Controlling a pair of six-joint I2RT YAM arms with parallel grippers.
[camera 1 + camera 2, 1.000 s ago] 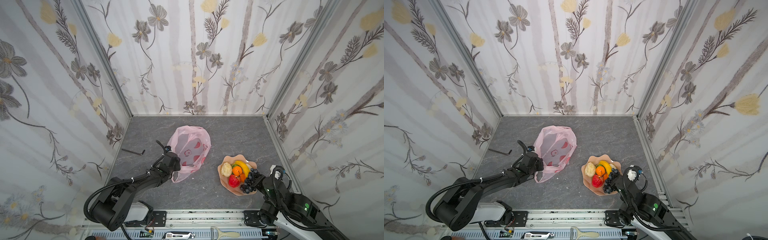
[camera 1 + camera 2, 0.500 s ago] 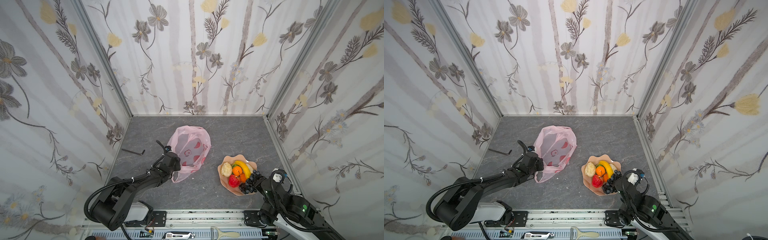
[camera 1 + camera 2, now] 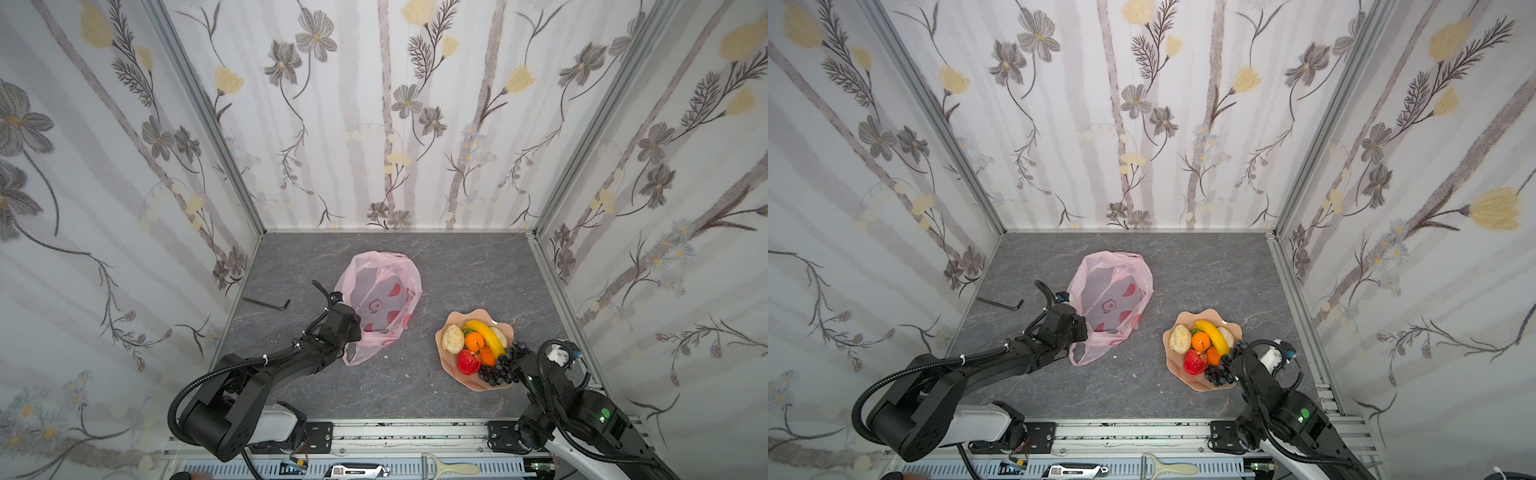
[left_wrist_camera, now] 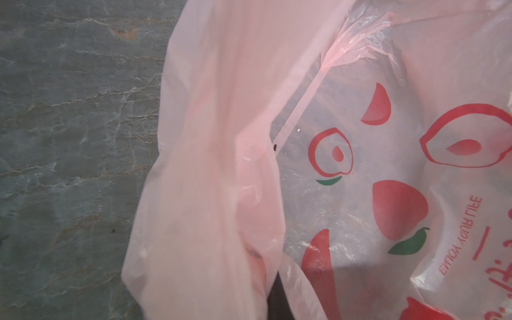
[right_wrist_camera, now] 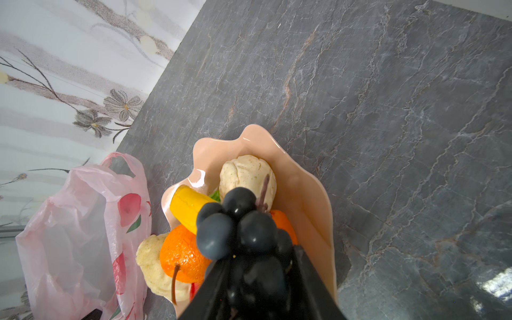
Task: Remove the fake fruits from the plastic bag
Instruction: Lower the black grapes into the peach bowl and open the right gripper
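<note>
The pink plastic bag (image 3: pixel 378 299) (image 3: pixel 1113 299) lies slack on the grey table, and I see no fruit through it (image 4: pixel 360 166). My left gripper (image 3: pixel 353 332) (image 3: pixel 1081 328) is shut on the bag's near edge, its fingers hidden by the film. The fake fruits sit in the peach dish (image 3: pixel 446 361) (image 5: pixel 310 199): banana (image 3: pixel 484 334), orange (image 3: pixel 473 341), red apple (image 3: pixel 468 361) and a beige lump (image 3: pixel 452 338). The dark grape bunch (image 3: pixel 496 370) (image 5: pixel 241 227) rests on the dish's near rim. My right gripper (image 3: pixel 513 363) (image 5: pixel 257 253) has its jaws against both sides of the bunch.
A black hex key (image 3: pixel 268 303) lies near the left wall. Flowered walls close the table on three sides. A peeler (image 3: pixel 451 469) lies on the front rail. Bare grey table (image 3: pixel 415 374) separates bag and dish.
The right wrist has drawn back slightly toward the front rail, with the grape bunch staying at the dish's near rim. The left arm and the bag have not moved.
</note>
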